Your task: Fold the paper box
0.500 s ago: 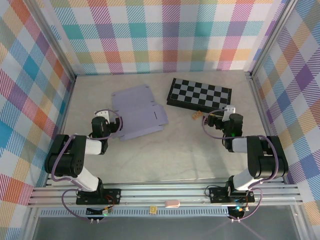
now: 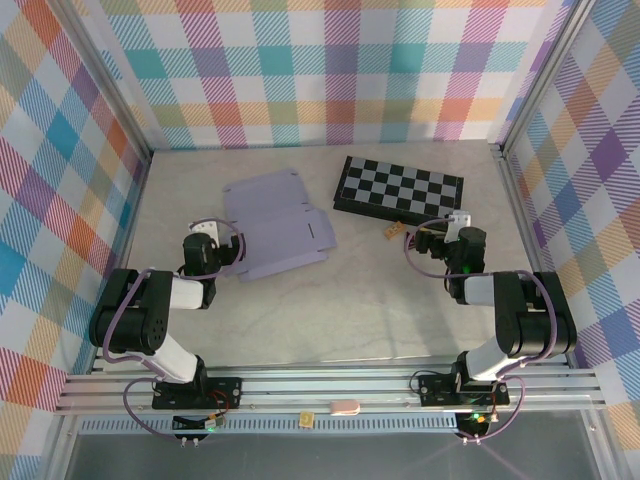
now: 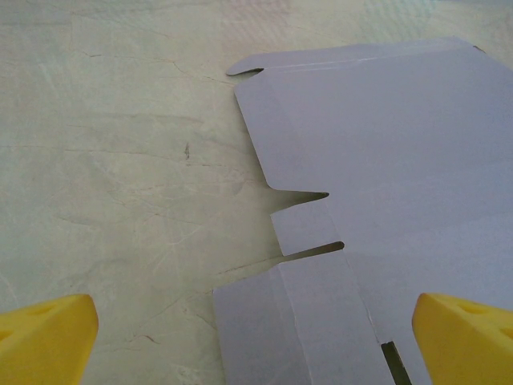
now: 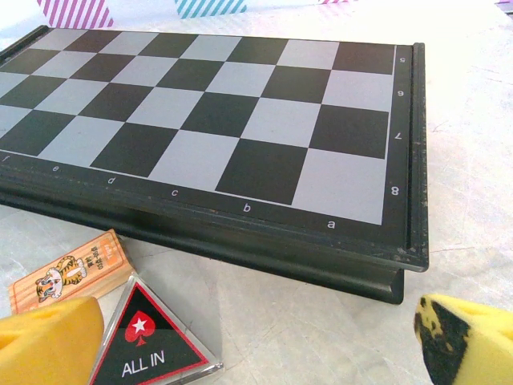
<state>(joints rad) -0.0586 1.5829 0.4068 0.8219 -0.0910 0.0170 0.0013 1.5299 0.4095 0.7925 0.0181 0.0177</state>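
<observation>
Top external: paper box (image 2: 275, 225) lies unfolded and flat on the marbled table (image 2: 380, 300), left of centre and toward the back, lavender side up, flaps spread. Left gripper (image 2: 222, 248) sits low at the sheet's near-left edge, pointing at it. Black-and-grey chessboard (image 2: 400, 187) lies right of the box, close but apart, angled. Right gripper (image 2: 438, 236) is low just in front of the board's near-right corner, with a small wooden block (image 2: 393, 231) just beside it. Left wrist: paper box (image 3: 401, 176) covers the right half of the frame, with 2 slit cuts on its left edge and a narrow tab between them, plus a lower flap toward the camera. Left gripper (image 3: 255, 341) has its jaws spread wide, 2 yellow fingertips (image 3: 44, 337) at the bottom corners, nothing clamped; the lower flap lies between them, contact cannot be told. Right wrist: chessboard (image 4: 216, 120) edge close ahead, with letters a to e and numbers on the rim. Right gripper (image 4: 256, 345) jaws are spread wide, holding nothing. The wooden block (image 4: 72, 277) with a tiger print and a triangular "ALL IN" token (image 4: 152, 341) lie on the table by its left fingertip (image 4: 48, 337).
</observation>
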